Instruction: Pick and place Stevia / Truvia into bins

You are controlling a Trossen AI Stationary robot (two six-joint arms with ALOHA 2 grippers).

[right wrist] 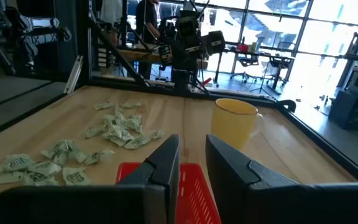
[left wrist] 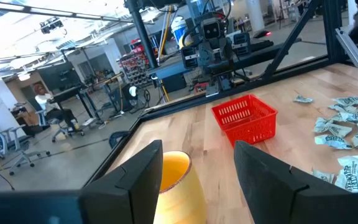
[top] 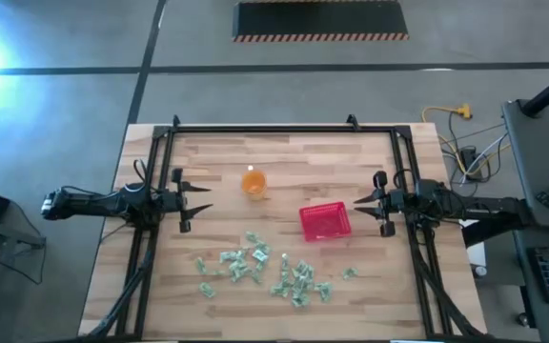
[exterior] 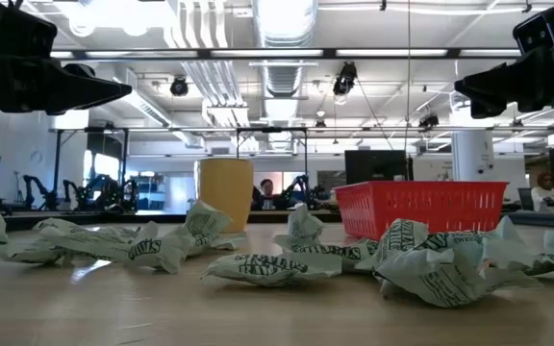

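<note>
Both arms hung level above the counter [top: 284, 162], well clear of the work. The left pincer [top: 201, 198] sat at the left side with its fingers about half open and nothing between them, pointing toward the cup [top: 254, 181]. The right pincer [top: 362, 206] hovered at the right, just beside the basket [top: 325, 221], its fingers drawn fairly close with a narrow gap and nothing in them.

The packets [top: 260, 267] lay crumpled in a loose scatter along the near half of the counter, near of the basket, with one stray [top: 349, 273] off to the right. None appeared to be in the basket, so the task seemed barely begun.

The risks looked plain. The packets were thin, wrinkled and partly overlapping, so a descent could pinch two at once or slide off a flat one. The right pincer would need to open before dropping, or it would only shove paper aside. Its path near the basket could nudge that light thing out of place. The left arm, reaching across, could clip the cup.
</note>
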